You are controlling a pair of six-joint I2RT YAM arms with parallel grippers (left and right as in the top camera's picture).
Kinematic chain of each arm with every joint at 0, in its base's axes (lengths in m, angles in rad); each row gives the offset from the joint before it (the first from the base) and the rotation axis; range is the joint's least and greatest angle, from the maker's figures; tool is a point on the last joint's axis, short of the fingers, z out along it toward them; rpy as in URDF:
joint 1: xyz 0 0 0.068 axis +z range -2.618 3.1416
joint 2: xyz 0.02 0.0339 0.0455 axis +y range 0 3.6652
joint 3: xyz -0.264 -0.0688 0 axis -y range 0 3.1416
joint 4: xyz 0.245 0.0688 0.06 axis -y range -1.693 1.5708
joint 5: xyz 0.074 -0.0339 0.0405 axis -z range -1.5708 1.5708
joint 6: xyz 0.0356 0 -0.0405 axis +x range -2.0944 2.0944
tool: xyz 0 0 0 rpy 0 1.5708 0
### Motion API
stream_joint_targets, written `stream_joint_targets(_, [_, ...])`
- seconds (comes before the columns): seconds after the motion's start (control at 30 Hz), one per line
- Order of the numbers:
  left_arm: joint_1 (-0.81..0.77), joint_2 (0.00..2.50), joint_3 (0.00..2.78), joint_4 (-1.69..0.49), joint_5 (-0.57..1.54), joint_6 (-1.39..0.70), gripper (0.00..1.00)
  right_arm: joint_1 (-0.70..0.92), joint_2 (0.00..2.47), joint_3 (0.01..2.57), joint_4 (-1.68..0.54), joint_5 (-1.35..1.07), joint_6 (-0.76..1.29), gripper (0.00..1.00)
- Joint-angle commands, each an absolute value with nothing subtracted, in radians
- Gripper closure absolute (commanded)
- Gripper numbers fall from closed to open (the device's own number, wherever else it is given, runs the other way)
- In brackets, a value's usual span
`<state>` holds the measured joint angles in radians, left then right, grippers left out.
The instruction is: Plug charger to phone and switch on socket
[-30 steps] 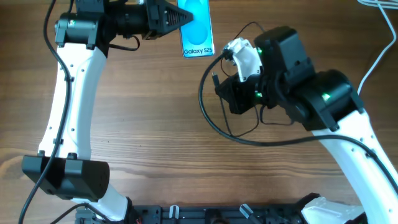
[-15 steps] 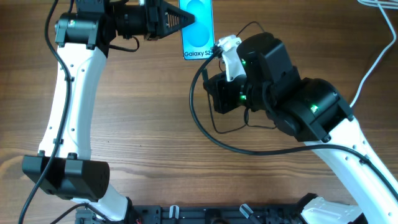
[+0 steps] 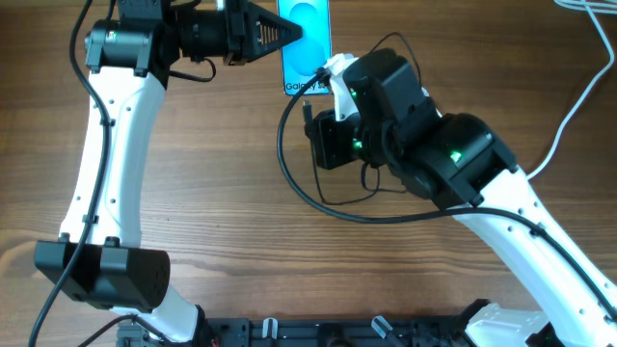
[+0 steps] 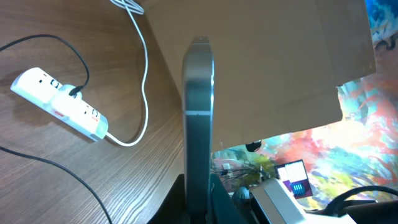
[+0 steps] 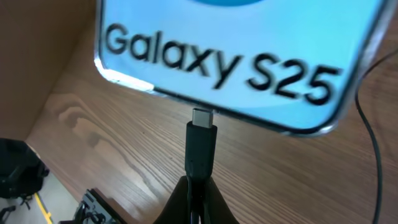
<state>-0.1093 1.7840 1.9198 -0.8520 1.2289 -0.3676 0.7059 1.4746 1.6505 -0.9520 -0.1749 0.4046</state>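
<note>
Since a second ago, overhead, the right gripper [image 3: 316, 120] has swung left, carrying the charger [image 3: 282, 159] to the phone [image 3: 310, 43], which the left gripper [image 3: 287, 34] clamps by its side.

Left wrist: the socket [image 4: 59, 102] lies well apart, seemingly not yet switched on.

Right wrist: the pinched charger's tip sits just below the phone's bottom edge, not inserted. No containers show.

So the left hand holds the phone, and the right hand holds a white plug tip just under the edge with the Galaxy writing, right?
Almost. The right wrist view shows the charger tip is black, not white. Otherwise yes: the left hand holds the phone, the right hand holds the tip just under the Galaxy edge.
</note>
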Motion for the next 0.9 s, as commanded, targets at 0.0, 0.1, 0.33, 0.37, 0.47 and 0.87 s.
stream_joint_targets(0.0, [-0.109, 1.781, 1.929, -0.849, 1.263, -0.307, 0.96, 0.71, 1.479, 1.665, -0.951, -0.181, 0.419, 0.95])
stream_joint_targets(0.1, [-0.109, 1.781, 1.929, -0.848, 1.262, -0.29, 0.96, 0.71, 1.479, 1.665, -0.955, -0.185, 0.405, 0.95])
stream_joint_targets(0.33, [-0.11, 1.781, 1.929, -0.849, 1.215, -0.291, 0.96, 0.709, 1.468, 1.69, -0.959, -0.155, 0.369, 0.95])
stream_joint_targets(0.37, [-0.11, 1.781, 1.929, -0.851, 1.215, -0.292, 0.96, 0.709, 1.468, 1.689, -0.962, -0.151, 0.367, 0.95])
stream_joint_targets(0.47, [-0.11, 1.781, 1.929, -0.862, 1.214, -0.291, 0.96, 0.71, 1.468, 1.689, -0.962, -0.149, 0.366, 0.96])
stream_joint_targets(0.87, [-0.11, 1.781, 1.929, -0.872, 1.214, -0.275, 0.96, 0.71, 1.469, 1.689, -0.955, -0.112, 0.343, 0.96])
